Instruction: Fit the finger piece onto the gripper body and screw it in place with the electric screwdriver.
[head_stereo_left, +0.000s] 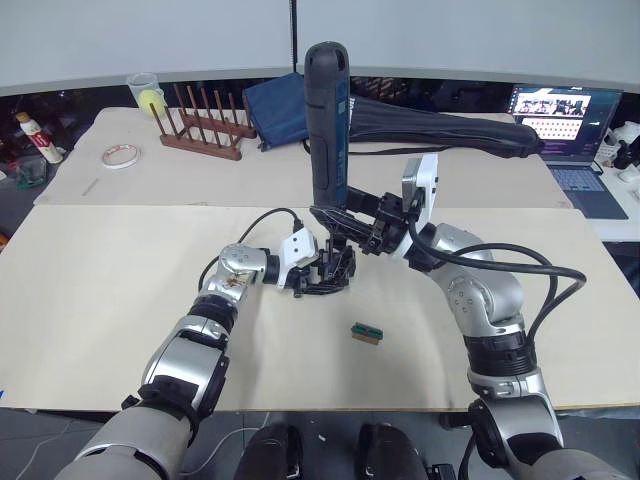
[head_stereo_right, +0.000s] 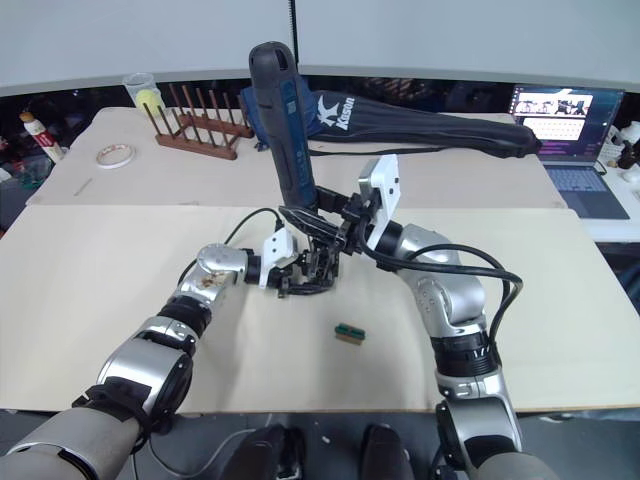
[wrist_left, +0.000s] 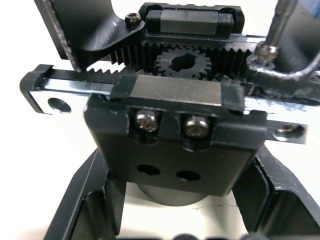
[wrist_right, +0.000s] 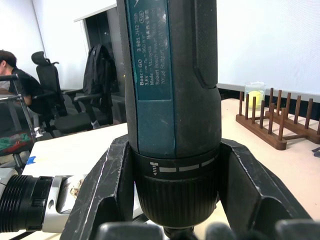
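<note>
My right gripper (head_stereo_left: 345, 222) is shut on the electric screwdriver (head_stereo_left: 325, 120), a dark blue-black cylinder standing upright over the table's middle. In the right wrist view its fingers (wrist_right: 102, 192) clamp the ribbed collar of the screwdriver (wrist_right: 172, 100). Below it, my left gripper (head_stereo_left: 318, 272) is shut on the gripper body (head_stereo_left: 338, 272), resting on the table. The left wrist view shows the body (wrist_left: 175, 145) close up, with toothed racks, a gear and a black block with two screws. The metal bit (wrist_left: 279, 22) comes down onto a screw at the body's far end. I cannot tell the finger piece apart from the body.
A small green block (head_stereo_left: 367, 333) lies on the table (head_stereo_left: 100, 300) in front of the right arm. At the back are a wooden rack (head_stereo_left: 205, 125), a tape roll (head_stereo_left: 120, 155), a cup (head_stereo_left: 146, 95), a long black bag (head_stereo_left: 440, 125) and a laptop (head_stereo_left: 565, 115).
</note>
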